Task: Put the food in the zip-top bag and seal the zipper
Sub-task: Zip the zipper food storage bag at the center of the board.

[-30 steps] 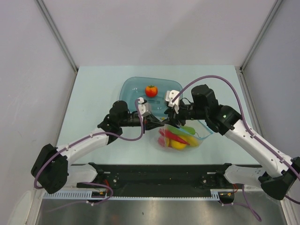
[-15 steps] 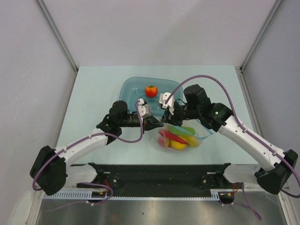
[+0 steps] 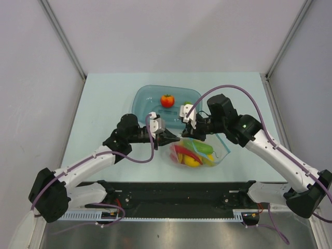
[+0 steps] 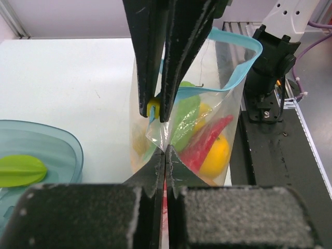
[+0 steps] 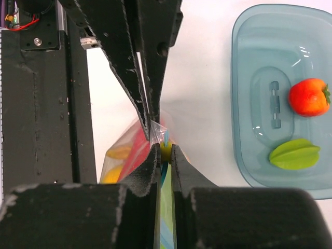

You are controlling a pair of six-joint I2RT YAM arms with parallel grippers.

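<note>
Zip-top bag [image 3: 199, 151] is sagging nearest, full of food [image 3: 193, 154]. I'm pinching its clear corner tight in my left gripper [image 4: 165, 155], right gripper [image 5: 165, 150] clamping the zipper [image 4: 207, 88], fingers crowding each other. Risk: film slipping out, or sealing while tomato [image 5: 309, 97] and starfruit [image 5: 294, 154] are sitting in the far tray [image 5: 249, 52].

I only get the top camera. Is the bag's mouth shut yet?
Observer: No. The left wrist view shows the zipper gaping in a loop at the far end of the bag.
Operator: Did the right hand grab it?
Observer: Yes. In the right wrist view the right fingers pinch the blue strip.
Operator: What's the green bit by the tomato?
Observer: A starfruit, lying in the tray near the tomato, not touching it.
</note>
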